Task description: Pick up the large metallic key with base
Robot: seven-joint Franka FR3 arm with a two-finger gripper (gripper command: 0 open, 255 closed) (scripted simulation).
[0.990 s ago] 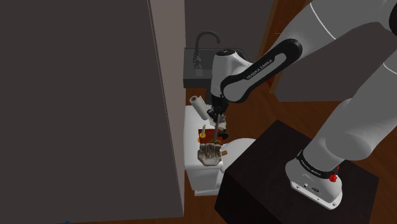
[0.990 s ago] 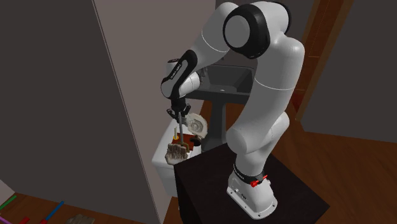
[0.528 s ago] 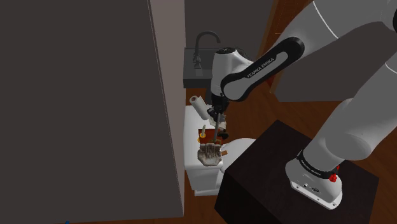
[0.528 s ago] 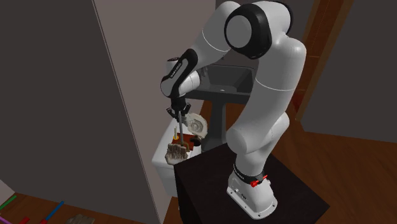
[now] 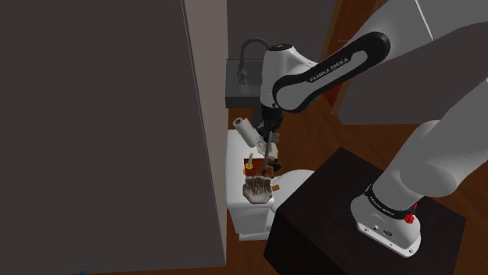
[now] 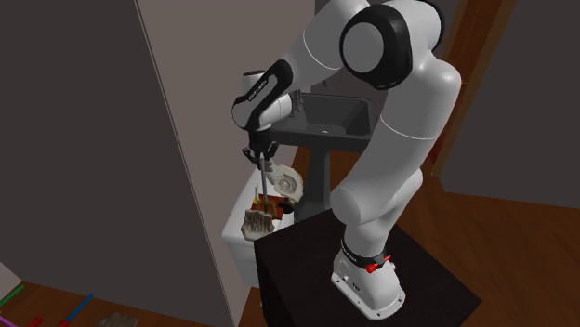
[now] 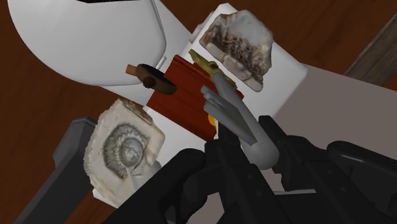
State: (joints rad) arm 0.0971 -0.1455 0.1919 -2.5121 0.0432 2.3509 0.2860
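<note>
The key [image 7: 234,118] is showing as a long grey metallic shaft rising in front of a separate red-brown block. The whole piece is standing over the middle of the white cistern lid [image 7: 289,73] of a toilet, though whether the base is resting on the lid or riding just clear of it cannot be told. The pincer [image 7: 251,153] is clamping the shaft's upper end, its black fingers [image 7: 216,162] pressing the grey metal from either side. In the shoulder view the key [image 5: 269,156] is hanging almost straight down from the pincer [image 5: 268,138] toward the lid. Judging by its look, the shaft is stiff, smooth and probably slippery. With the hold so high, the weight below is likely pulling and trying to swing or slide through the pads. A firm squeeze is looking necessary, and a hold lower down, nearer the base, would probably be steadier. A ribbed ammonite stone [image 7: 127,149] is occupying one end of the cistern lid and a rough, knobbly rock [image 7: 242,44] the other, each close beside the base. A swinging key could be knocking into either of them.
</note>
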